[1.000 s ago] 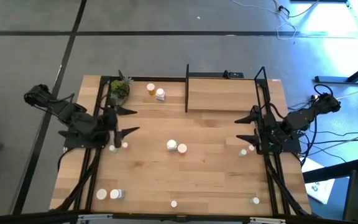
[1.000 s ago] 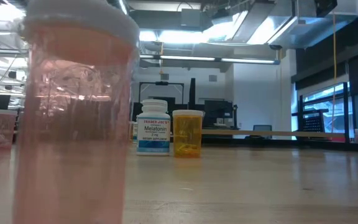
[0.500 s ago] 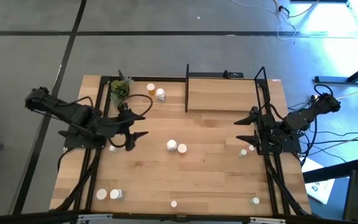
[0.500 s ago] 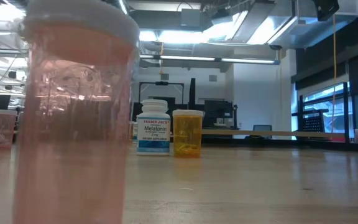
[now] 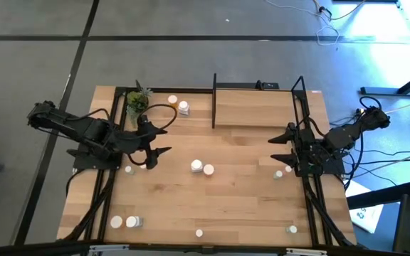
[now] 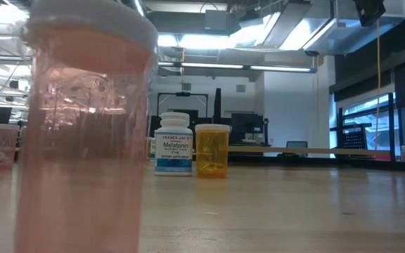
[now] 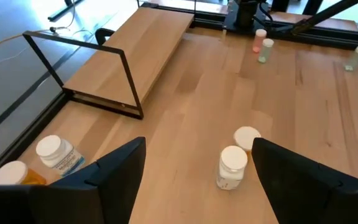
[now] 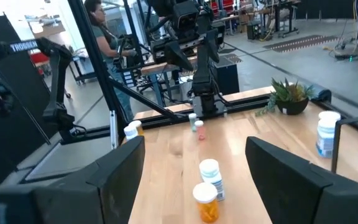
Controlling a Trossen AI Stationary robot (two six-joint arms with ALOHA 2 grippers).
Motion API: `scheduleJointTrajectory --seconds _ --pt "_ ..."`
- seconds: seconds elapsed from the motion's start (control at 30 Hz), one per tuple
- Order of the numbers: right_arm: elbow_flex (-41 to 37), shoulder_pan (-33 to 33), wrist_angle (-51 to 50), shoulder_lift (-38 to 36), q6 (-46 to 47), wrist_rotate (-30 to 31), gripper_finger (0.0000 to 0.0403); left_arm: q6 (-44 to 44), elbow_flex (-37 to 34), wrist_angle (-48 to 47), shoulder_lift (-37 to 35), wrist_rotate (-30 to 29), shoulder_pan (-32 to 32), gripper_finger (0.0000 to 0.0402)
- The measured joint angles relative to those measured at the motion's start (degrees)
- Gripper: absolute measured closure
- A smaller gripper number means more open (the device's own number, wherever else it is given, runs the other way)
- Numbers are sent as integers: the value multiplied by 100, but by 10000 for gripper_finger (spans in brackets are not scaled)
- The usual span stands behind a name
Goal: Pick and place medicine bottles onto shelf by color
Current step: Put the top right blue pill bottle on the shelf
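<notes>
Approach to the pair of medicine bottles at mid-counter, judging by the pose: left claw (image 5: pixel 166 140) spread wide, empty, hovering above the light wooden counter (image 5: pixel 248 206) and aimed at the white-capped, blue-labelled white bottle (image 5: pixel 196 166), just beside the amber pill bottle (image 5: pixel 208 171) and possibly touching it. Best done by lowering with fingers straddling the white bottle alone, sliding one finger into any gap between the two, then closing gently at mid-body to avoid tipping the neighbour. Afterwards, up and across to the pale wooden shelf with thin black metal posts (image 5: pixel 255 107) at the far edge. Right claw (image 5: pixel 282 148) also wide and empty, waiting at the right edge.
</notes>
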Motion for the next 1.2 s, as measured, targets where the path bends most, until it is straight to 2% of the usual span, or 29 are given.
scheduleJointTrajectory --seconds 0.43,0.63,0.77,0.9,1.03,1.2 --pt "0 -1 98 -1 552 18 122 182 -2 0 0 1 -2 113" --pt "0 -2 98 32 474 345 122 631 -4 0 0 -55 -2 113" --pt "0 -1 -12 157 452 849 122 697 -4 0 0 -55 -2 113" --pt "30 -2 -101 379 444 942 122 697 -5 -1 0 -57 -2 113" --pt "473 -2 -917 703 701 951 122 697 -7 -2 0 -59 -2 113" --pt "1457 0 -2646 1313 1549 666 122 695 -8 -2 0 -60 -2 113"
